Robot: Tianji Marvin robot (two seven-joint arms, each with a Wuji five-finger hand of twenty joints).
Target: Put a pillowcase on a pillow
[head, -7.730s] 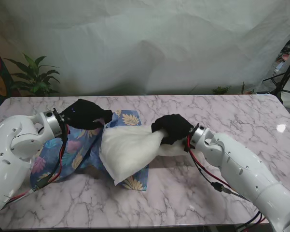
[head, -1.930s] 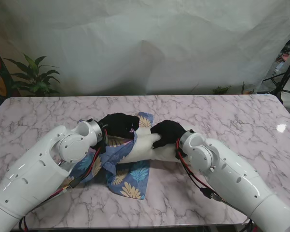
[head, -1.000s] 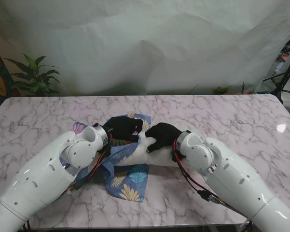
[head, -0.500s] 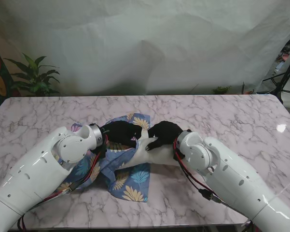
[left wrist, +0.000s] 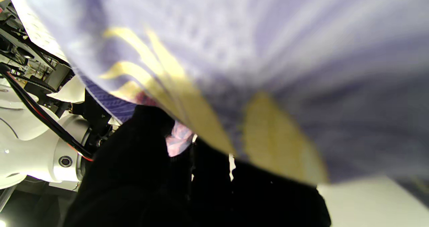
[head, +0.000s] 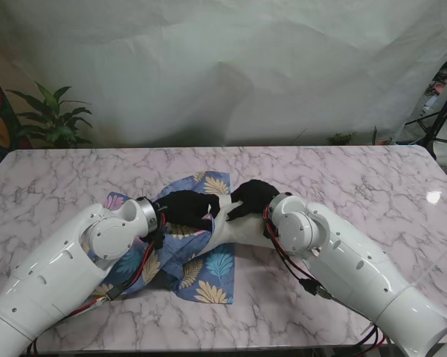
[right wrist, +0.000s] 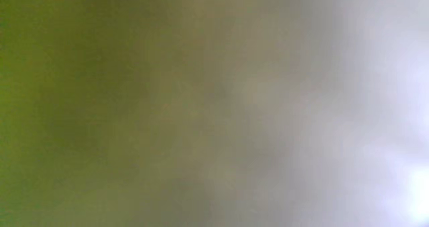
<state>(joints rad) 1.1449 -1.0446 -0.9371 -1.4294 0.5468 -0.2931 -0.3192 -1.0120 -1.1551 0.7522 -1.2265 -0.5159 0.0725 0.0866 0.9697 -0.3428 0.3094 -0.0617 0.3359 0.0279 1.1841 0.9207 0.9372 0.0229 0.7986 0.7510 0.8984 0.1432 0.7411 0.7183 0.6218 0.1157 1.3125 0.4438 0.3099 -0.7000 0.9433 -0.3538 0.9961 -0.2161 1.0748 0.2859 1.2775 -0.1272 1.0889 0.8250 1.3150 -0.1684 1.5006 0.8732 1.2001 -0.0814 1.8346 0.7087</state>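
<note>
pillow slid deeper into pillowcase | table edge near

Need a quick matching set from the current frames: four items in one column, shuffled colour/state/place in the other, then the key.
Items
1. pillowcase
2. pillow
3. left hand
4. potted plant

Descriptions
A. plain white, partly tucked into the fabric
B. green, past the table's far left corner
C. blue with a leaf print, bunched on the marble table
D. black glove, closed on the printed fabric

Pairs: 1-C, 2-A, 3-D, 4-B
</note>
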